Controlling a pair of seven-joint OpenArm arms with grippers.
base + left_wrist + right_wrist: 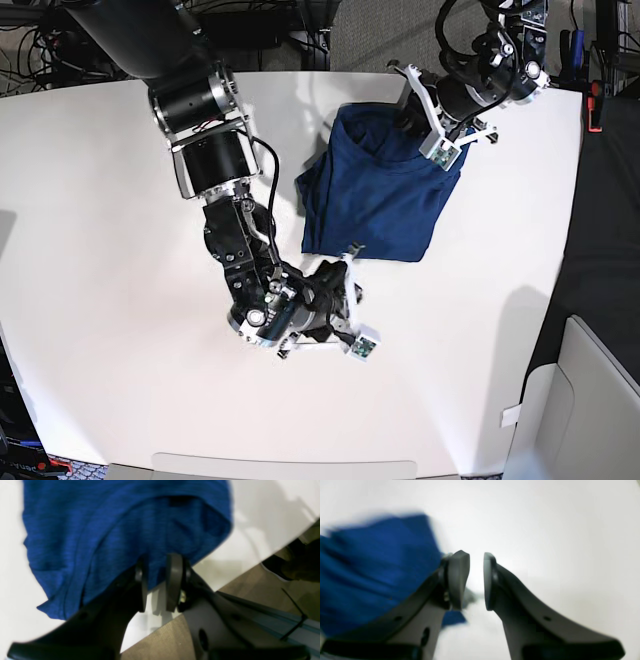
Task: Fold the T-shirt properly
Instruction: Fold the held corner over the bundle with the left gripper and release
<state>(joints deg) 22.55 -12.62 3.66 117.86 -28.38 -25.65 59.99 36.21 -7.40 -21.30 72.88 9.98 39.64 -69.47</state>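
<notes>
Right gripper (352, 262), on the left of the base view, hangs well above the white table (100, 200) at the near hem of the T-shirt (380, 190). Its two dark, flat-padded fingers (458, 580) stand a little apart with only bare white tabletop showing between them — nothing is held, and the blue cloth lies just beside the left finger. The shirt is a soft, heathered dark blue knit, lying in a rough rectangle with rumpled folds near the table's far right part. At its far edge the left gripper (156, 580) holds nothing between its rounded black pads, the cloth lying beneath the jaws on the smooth table.
</notes>
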